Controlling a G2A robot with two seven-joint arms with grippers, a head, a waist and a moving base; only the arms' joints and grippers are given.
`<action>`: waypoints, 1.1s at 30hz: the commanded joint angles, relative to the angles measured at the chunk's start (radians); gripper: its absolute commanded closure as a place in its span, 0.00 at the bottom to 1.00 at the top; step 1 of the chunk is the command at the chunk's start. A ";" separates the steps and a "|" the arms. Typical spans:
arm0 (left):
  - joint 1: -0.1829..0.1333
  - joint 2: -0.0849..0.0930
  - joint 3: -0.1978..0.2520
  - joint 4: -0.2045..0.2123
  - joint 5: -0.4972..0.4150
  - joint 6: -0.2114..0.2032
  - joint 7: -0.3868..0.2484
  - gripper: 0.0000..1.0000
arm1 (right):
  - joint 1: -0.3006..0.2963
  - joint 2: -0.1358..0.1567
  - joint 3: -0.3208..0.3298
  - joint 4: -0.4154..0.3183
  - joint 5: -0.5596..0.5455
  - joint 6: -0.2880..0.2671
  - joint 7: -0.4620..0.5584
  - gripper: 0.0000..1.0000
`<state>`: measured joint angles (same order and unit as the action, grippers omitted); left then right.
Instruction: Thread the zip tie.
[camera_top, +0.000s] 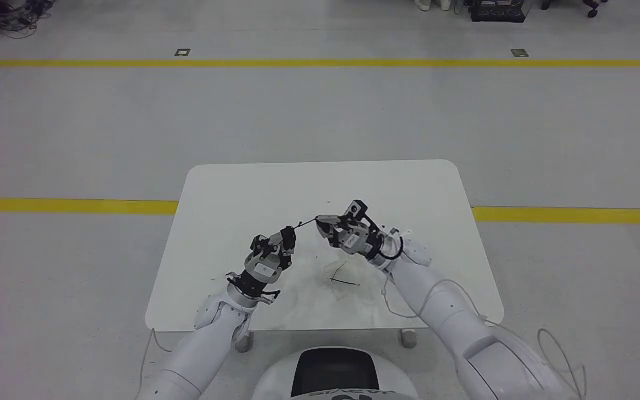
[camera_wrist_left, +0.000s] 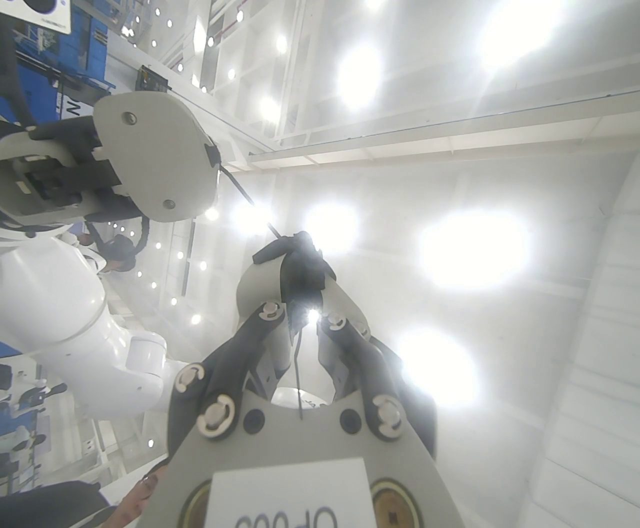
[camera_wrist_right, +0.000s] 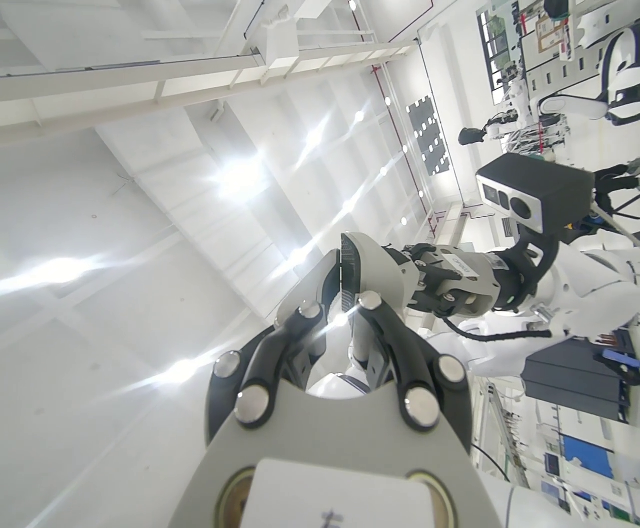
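Robotics lab hall: yellow floor lines, other robots behind.

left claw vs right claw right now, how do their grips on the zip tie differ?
Left claw has the zip tie running through it, a tail hanging between its fingers; right claw pinches it at its very tip. In the top view, left claw sits a bit nearer the robot, right claw farther out. Shared: both shut on the same tie.

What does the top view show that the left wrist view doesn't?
Top view: the white table under the arms, and the yellow floor lines. Left wrist view: bright ceiling lights overhead. Both: the left gripper and the right gripper, each shut on the zip tie stretched between them.
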<state>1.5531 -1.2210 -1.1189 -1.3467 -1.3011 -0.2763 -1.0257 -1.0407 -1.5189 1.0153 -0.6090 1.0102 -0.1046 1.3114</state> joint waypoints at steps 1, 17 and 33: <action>0.000 0.000 0.000 0.000 0.000 0.000 0.000 1.00 | 0.003 -0.001 -0.001 0.002 -0.004 0.004 -0.005 1.00; 0.000 0.000 0.000 0.000 0.000 0.000 0.000 1.00 | -0.003 -0.006 0.003 0.006 -0.030 -0.032 -0.026 1.00; 0.000 0.000 0.000 0.000 0.000 0.000 0.000 1.00 | -0.023 0.003 0.021 -0.020 -0.088 -0.089 -0.085 1.00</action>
<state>1.5531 -1.2210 -1.1189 -1.3467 -1.3011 -0.2763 -1.0257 -1.0626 -1.5161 1.0353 -0.6272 0.9235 -0.1925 1.2269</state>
